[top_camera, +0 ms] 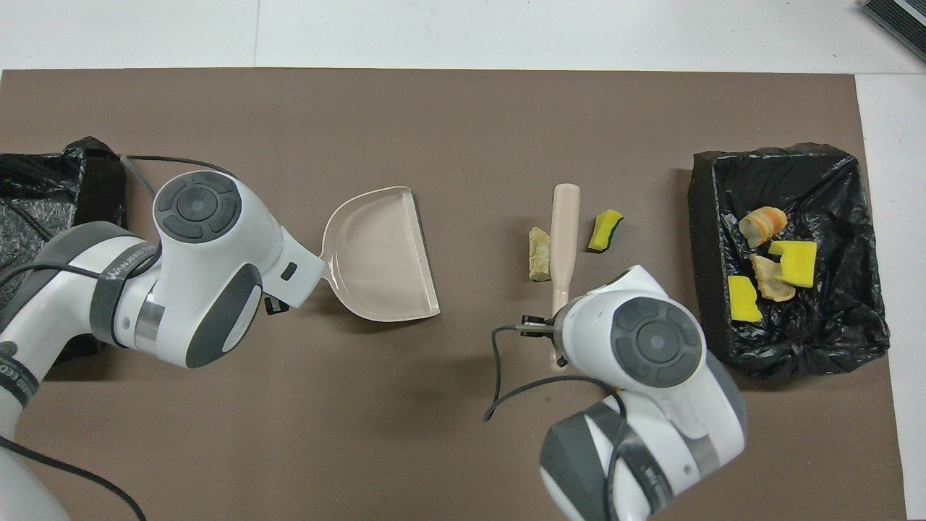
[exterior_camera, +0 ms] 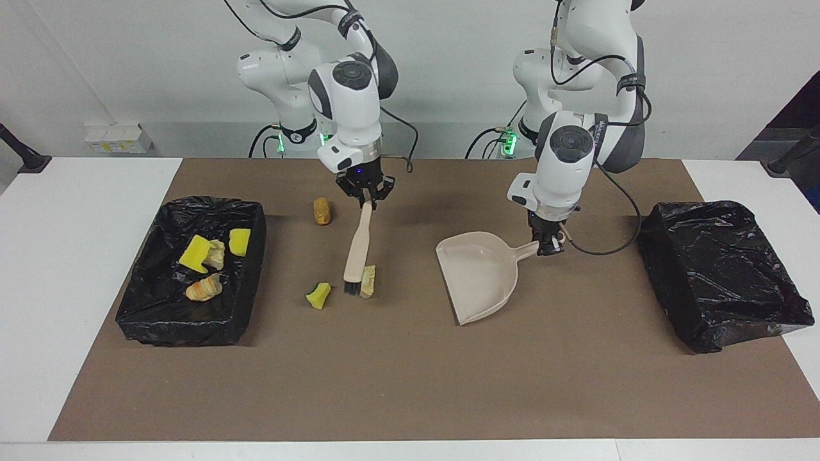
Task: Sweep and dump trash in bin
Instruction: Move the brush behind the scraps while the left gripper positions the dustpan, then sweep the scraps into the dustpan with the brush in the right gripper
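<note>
Brown paper [exterior_camera: 410, 384] covers your table, and three scraps of trash lie loose on it: a beige lump [exterior_camera: 368, 282] [top_camera: 539, 254], a yellow wedge [exterior_camera: 318, 296] [top_camera: 604, 230] beside it toward the right arm's end, and an orange-brown piece [exterior_camera: 321, 210] nearer the robots. You can see the brush [exterior_camera: 356, 253] [top_camera: 562, 246] held tilted in the air above the table, its black bristles clear of the paper and the lump. Your right gripper [exterior_camera: 366, 202] is clamped on the top of the brush handle. Four more scraps, two yellow, one beige and one orange-brown, sit in the black-lined bin [exterior_camera: 144, 320] [top_camera: 796, 354] at the right arm's end. Toward the left arm's end from the lump, well apart from it, you have the dustpan [exterior_camera: 477, 275] [top_camera: 383, 257], its open lip facing the lump. Your left gripper [exterior_camera: 549, 246] is closed on the dustpan's handle. A second black-lined bin [exterior_camera: 730, 275] [top_camera: 43, 195] sits at the left arm's end.
</note>
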Robot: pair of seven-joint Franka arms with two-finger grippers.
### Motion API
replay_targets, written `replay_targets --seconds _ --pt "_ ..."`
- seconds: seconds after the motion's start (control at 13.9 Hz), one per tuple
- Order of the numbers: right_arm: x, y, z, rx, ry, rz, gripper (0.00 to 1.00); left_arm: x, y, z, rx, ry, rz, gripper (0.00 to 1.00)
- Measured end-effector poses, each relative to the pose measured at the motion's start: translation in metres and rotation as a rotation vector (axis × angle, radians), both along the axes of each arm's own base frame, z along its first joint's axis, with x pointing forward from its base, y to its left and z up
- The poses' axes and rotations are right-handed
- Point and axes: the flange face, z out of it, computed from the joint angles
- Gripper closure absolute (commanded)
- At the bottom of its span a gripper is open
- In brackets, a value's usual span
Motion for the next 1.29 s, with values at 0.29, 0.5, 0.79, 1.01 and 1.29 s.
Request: replay_targets --seconds 0.29,0.5,0.79,1.01,1.29 --pt "0.058 -0.084 -0.009 -0.086 0.006 0.111 1.0 -0.021 -0.01 -0.002 0.013 0.004 0.023 1.0" --pt "0.081 -0.115 -0.027 -0.133 0.041 0.146 1.0 -0.026 -0.009 -0.003 0.016 0.007 0.026 1.0" --pt "0.075 -0.114 -0.056 -0.146 0.113 0.167 1.0 -0.03 -0.01 -0.006 0.021 0.007 0.059 1.0" --pt "0.058 -0.07 -0.065 -0.138 0.132 0.238 1.0 -0.036 -0.018 -0.007 0.022 0.001 0.074 1.0" --pt "0.032 -0.002 -0.071 -0.069 0.158 0.26 1.0 -0.043 -0.035 -0.014 0.017 -0.002 0.086 1.0"
